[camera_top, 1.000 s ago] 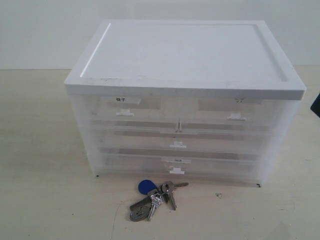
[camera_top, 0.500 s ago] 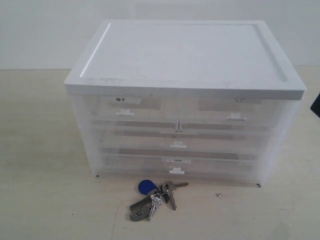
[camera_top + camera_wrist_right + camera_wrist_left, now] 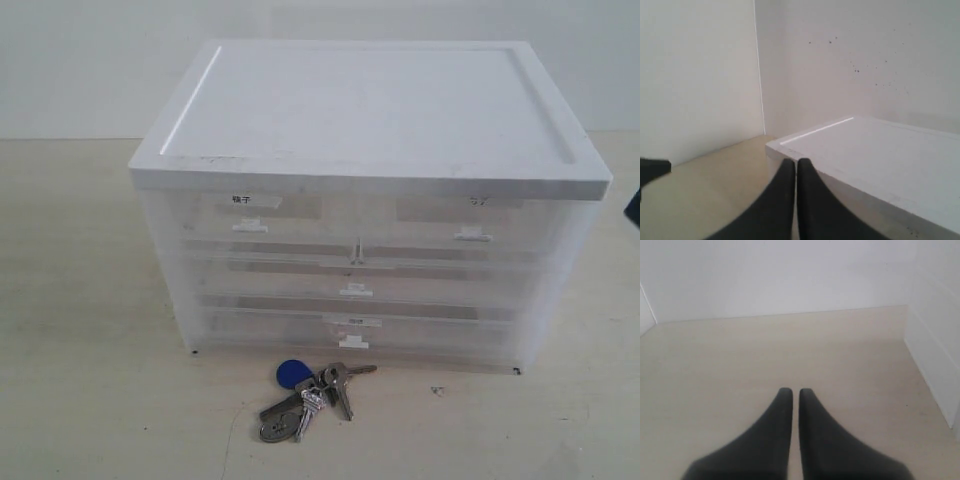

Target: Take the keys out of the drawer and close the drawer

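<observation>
The small bunch of silver-grey keys [image 3: 318,392] looks like dull, worn metal, and its round blue tag [image 3: 291,374] like smooth plastic. The shallow full-width bottom drawer [image 3: 440,338] is cloudy, translucent plastic with a faint sheen. The cabinet's white top [image 3: 370,110] is smooth and slightly glossy. The pale tabletop [image 3: 90,380] seems matt and faintly grained. The left gripper's black fingers [image 3: 765,445] look matt and smooth.

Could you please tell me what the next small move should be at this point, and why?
Probably nothing beyond parking both arms. The keys already lie on the table in front of the cabinet, and the bottom drawer looks pushed in flush with the tiers above. The left gripper and right gripper both have their fingers together and hold nothing.
</observation>
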Robot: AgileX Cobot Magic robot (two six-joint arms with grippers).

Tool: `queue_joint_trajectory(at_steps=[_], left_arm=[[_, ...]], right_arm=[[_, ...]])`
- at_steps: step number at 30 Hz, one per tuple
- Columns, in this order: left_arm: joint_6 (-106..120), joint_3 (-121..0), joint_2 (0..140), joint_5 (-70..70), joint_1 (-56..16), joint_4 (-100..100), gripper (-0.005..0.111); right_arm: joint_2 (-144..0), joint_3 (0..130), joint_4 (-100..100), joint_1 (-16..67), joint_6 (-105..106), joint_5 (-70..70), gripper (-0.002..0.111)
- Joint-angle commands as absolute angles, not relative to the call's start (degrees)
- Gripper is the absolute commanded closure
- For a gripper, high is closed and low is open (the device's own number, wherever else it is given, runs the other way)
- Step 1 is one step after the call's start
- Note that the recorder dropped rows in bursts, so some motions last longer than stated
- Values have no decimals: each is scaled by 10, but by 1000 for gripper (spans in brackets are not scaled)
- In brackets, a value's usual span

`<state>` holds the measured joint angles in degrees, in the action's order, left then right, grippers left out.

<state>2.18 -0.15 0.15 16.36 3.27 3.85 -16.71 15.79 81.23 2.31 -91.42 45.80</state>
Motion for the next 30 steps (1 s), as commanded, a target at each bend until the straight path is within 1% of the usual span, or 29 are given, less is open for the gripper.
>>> queue_joint_trajectory(at_steps=[1,4,5,6,7,8,10,12,16,17,19,21,24,30], left_arm=[[26,0,0,164,34,39,102],[26,0,0,164,34,39,102],[26,0,0,164,34,39,102],[26,0,0,164,34,39,102],[26,0,0,164,34,39,102],[26,0,0,164,34,39,102],[26,0,0,164,34,39,102],[26,0,0,164,34,39,102],[26,0,0,164,34,39,102],[27,0,0,164,34,39,102],[27,0,0,164,34,39,102],[27,0,0,163,34,39,102],[27,0,0,164,34,39,102],[27,0,0,164,34,39,102]], right_arm=[[-167,161,689,25,-1005,446,109],[-167,161,544,25,-1070,448,109],[-167,161,440,25,-1076,448,109],[-167,161,401,25,-1076,448,109],[-167,161,319,25,-1072,448,109],[-167,160,293,25,-1063,447,109],[-166,154,168,25,-963,448,109],[-146,126,112,25,-860,447,109],[-75,51,64,25,-678,446,109],[-44,15,45,25,-607,446,109],[-11,0,16,25,-549,446,109],[0,0,0,25,-492,354,109],[0,0,-7,23,-408,307,109],[0,0,-7,23,-163,122,109]])
